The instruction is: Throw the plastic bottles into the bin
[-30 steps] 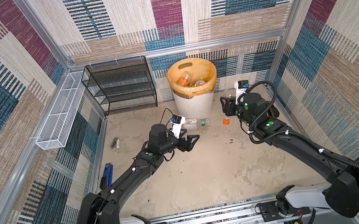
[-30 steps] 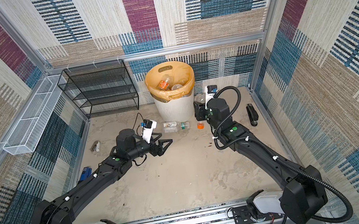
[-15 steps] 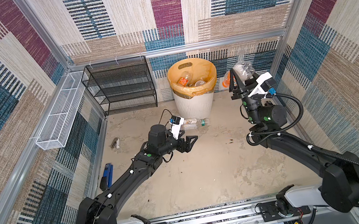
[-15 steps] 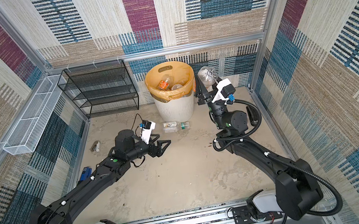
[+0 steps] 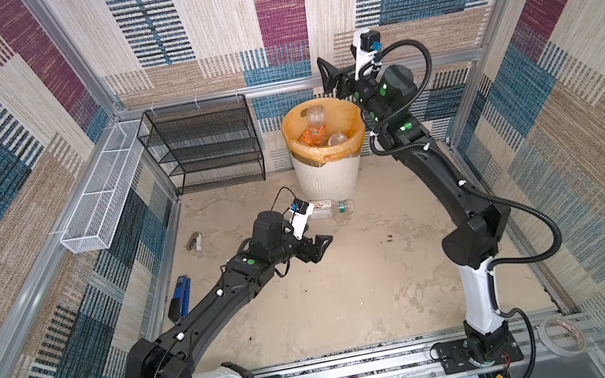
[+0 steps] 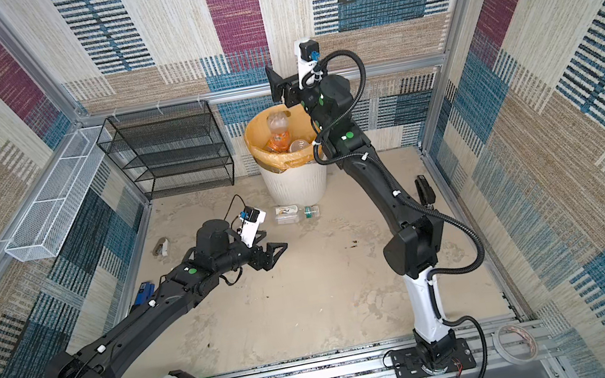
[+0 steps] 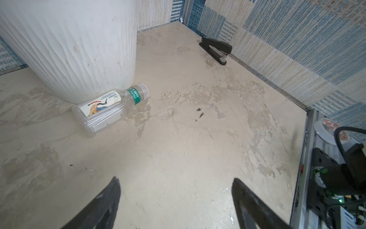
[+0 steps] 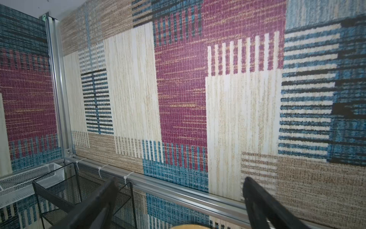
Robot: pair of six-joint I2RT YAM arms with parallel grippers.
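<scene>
Clear bottle [image 7: 108,108], green band at the neck, lies on its side on the surface [image 7: 178,142], right at the foot of the bin [image 7: 75,49]. Other bottles [image 5: 318,132] sit inside its orange liner [image 5: 291,143]. Your left tool [image 7: 175,179]: wide, empty, low, near the lying bottle. Your right tool [image 8: 180,178]: wide, empty, high by the bin's rim.

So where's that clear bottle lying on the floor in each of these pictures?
In a top view: the clear bottle lies on the floor just in front of the bin.
In a top view: the clear bottle lies in front of the bin.
Left wrist view: the clear bottle lies at the foot of the bin.
Right wrist view: not in it.
Shared landmark: the white ribbed bin.
</scene>
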